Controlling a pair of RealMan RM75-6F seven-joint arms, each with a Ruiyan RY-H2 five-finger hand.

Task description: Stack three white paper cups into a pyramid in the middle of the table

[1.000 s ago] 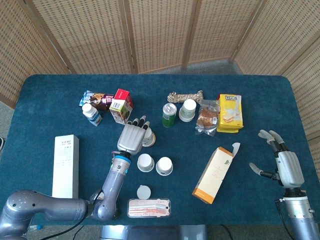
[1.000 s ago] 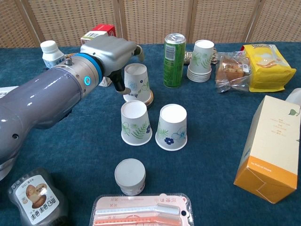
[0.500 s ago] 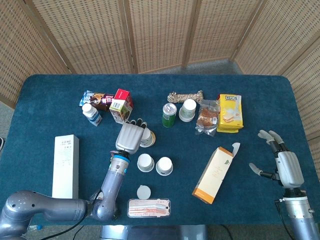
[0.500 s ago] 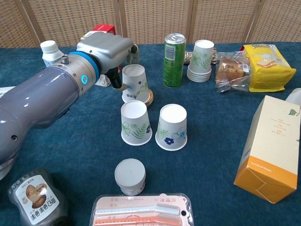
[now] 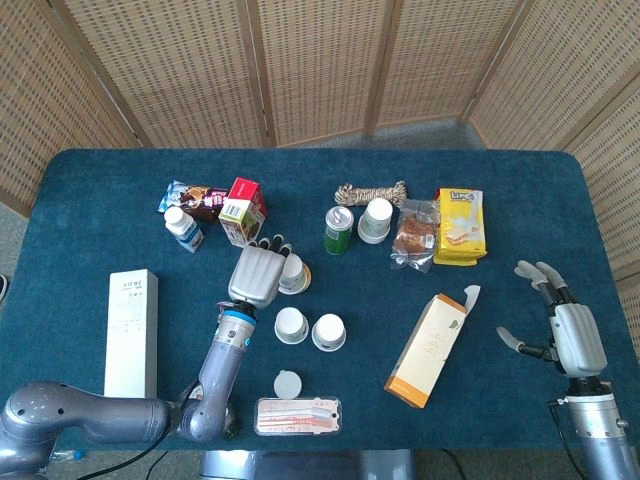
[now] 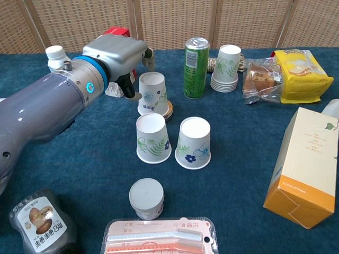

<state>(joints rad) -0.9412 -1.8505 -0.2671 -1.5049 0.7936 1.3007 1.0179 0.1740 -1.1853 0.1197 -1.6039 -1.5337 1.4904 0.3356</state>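
Note:
Two white paper cups with leaf and flower prints stand upside down side by side mid-table: the left cup (image 6: 153, 137) (image 5: 290, 324) and the right cup (image 6: 194, 143) (image 5: 328, 332). A third upturned cup (image 6: 152, 94) (image 5: 293, 270) stands behind them on a round wooden coaster (image 6: 167, 110). My left hand (image 6: 117, 55) (image 5: 256, 273) hovers just left of that third cup with its fingers spread. No gap shows between thumb and cup, and it holds nothing. My right hand (image 5: 560, 322) hovers open at the table's front right, seen only in the head view.
A green can (image 6: 196, 60) and a stack of paper cups (image 6: 226, 69) stand behind the cups. An orange carton (image 6: 304, 166), a yellow packet (image 6: 297, 74), a grey lid (image 6: 146, 197), a toothbrush pack (image 6: 161, 236), a white box (image 5: 132, 330) and a red carton (image 5: 242, 211) surround the middle.
My left hand has barely moved and is still just beside the third cup. The cups and my right hand have not moved.

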